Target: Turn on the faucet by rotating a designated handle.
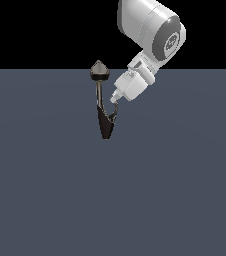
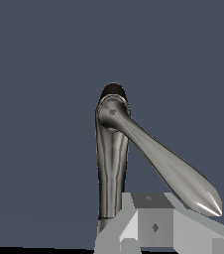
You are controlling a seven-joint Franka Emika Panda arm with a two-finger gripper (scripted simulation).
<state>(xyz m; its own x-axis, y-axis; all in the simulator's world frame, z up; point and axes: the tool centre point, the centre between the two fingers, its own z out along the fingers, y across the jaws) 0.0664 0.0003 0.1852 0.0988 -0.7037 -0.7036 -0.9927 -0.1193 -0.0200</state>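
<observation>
On the flat slate-blue desk (image 1: 45,190), a little left of the middle in the exterior view, stands the small dark grey metallic faucet (image 1: 103,102). It has a pale cone-shaped top at its far end, a thin stem below that, and a dark body tapering to a point at its near end. The cone rises just across the line where the desk meets the black background.

From the right side of that dark body, in the exterior view, branches the thin, curved grey handle (image 1: 113,116), much slimmer than the stem and bent like a hook. In the wrist view the faucet's metal column (image 2: 109,168) runs straight, and a long polished lever with a pointed tip (image 2: 168,166) slants away from its rounded head; I cannot tell for certain how this lever matches the parts seen in the exterior view.

Just right of the stem hangs the white claw (image 1: 114,98), carried by the large white and grey robot arm (image 1: 152,30) that comes down from the top edge, right of the middle. The claw tip points down and left, close above the handle; whether it touches is too small to tell. Its pale grey blocky body (image 2: 156,225) fills the wrist view's edge next to the column. The fingertips are not seen apart, so I cannot tell whether the claw is open or closed.
</observation>
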